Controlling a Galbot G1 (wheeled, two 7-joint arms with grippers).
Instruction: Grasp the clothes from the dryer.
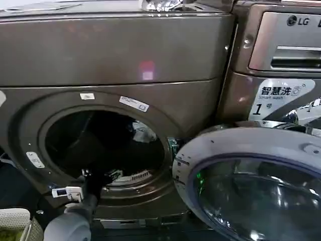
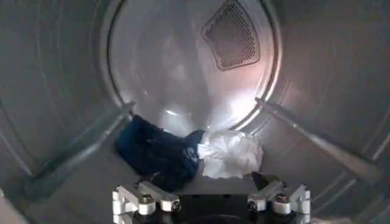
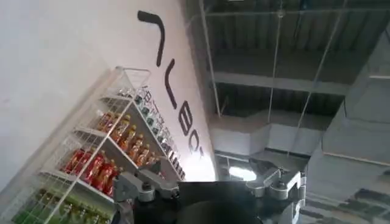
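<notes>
- Head view: the dryer (image 1: 115, 55) stands with its round porthole open and its silver-rimmed glass door (image 1: 251, 186) swung out to the right. The left arm reaches up from the lower left, and the left gripper (image 1: 95, 181) sits at the lower lip of the porthole, just inside the dark drum. A second machine (image 1: 281, 45) with an LG logo stands to the right of the dryer.
- Left wrist view: the clothes lie on the drum floor near the back wall, a dark navy piece (image 2: 155, 152) and a white piece (image 2: 230, 155) touching side by side. The left gripper (image 2: 210, 182) hangs short of them, its fingers (image 2: 263, 180) spread wide with nothing between them.
- Right wrist view: the right gripper (image 3: 207, 179) points up and away from the dryer, towards a ceiling and a wire shelf of bottles (image 3: 103, 158) against a white wall. Its fingers are parted and hold nothing.
</notes>
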